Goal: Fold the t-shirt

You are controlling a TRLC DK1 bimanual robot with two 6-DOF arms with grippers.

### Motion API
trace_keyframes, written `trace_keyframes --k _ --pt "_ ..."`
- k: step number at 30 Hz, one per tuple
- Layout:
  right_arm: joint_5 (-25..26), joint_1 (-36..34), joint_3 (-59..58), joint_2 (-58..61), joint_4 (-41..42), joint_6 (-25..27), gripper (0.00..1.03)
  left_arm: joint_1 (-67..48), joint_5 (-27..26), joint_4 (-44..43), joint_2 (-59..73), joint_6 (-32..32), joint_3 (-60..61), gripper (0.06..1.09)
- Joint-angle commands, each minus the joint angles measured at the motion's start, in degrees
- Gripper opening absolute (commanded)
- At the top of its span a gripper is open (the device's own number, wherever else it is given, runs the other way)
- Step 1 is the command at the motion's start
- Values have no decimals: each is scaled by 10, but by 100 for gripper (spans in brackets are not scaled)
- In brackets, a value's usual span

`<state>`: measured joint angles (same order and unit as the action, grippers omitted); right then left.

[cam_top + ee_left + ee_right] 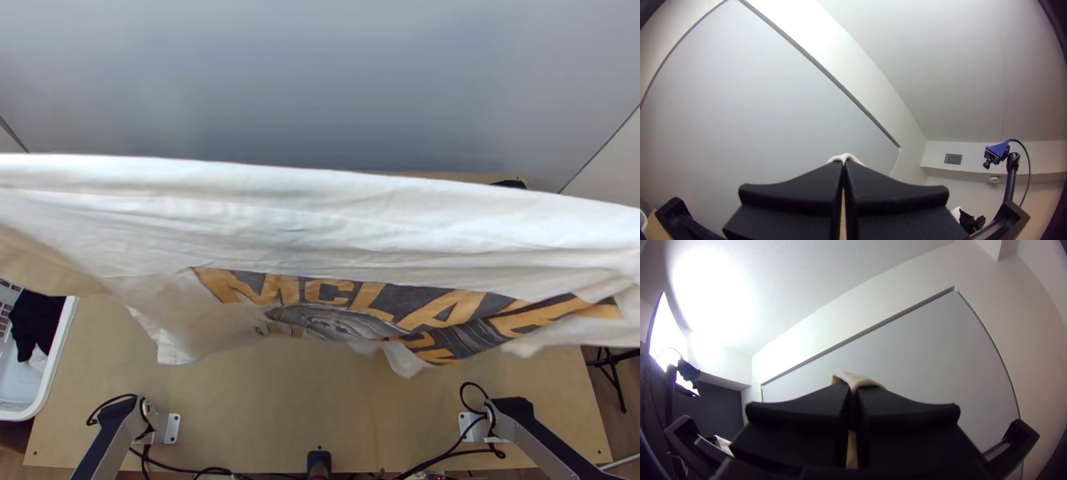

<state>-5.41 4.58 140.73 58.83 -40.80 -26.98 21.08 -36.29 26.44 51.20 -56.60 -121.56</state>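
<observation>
Top view: hangs above light wooden table (pixel 256 408) as sagging white cloth t-shirt (pixel 320 216) with orange-and-dark print, pinched in black flat-fingered left gripper (pixel 843 165) and matching right gripper (pixel 854 390).

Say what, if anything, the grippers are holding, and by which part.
Both the left gripper and right gripper hold the white t-shirt, each pinching cloth at its fingertips; which part of the shirt cannot be told.

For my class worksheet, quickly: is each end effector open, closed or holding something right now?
Left end effector: closed, holding the printed white t-shirt.
Right end effector: closed, also holding the printed white t-shirt.
</observation>
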Motion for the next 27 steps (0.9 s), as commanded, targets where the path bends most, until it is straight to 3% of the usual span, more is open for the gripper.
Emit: trace_keyframes --k 1,11,16,22,27 --pt "6 -5 0 -7 54 16 3 0 57 -23 10 -2 -36 9" --pt "6 -7 -5 -24 52 45 3 -1 79 -25 3 11 -56 9" --pt "-5 8 -9 -29 -26 54 3 -3 58 22 -19 27 -26 9" --pt "-9 37 -46 -33 -131 90 3 -9 35 42 -73 83 95 9" --pt "-8 55 -167 -49 -160 121 3 1 31 34 -117 129 262 9"
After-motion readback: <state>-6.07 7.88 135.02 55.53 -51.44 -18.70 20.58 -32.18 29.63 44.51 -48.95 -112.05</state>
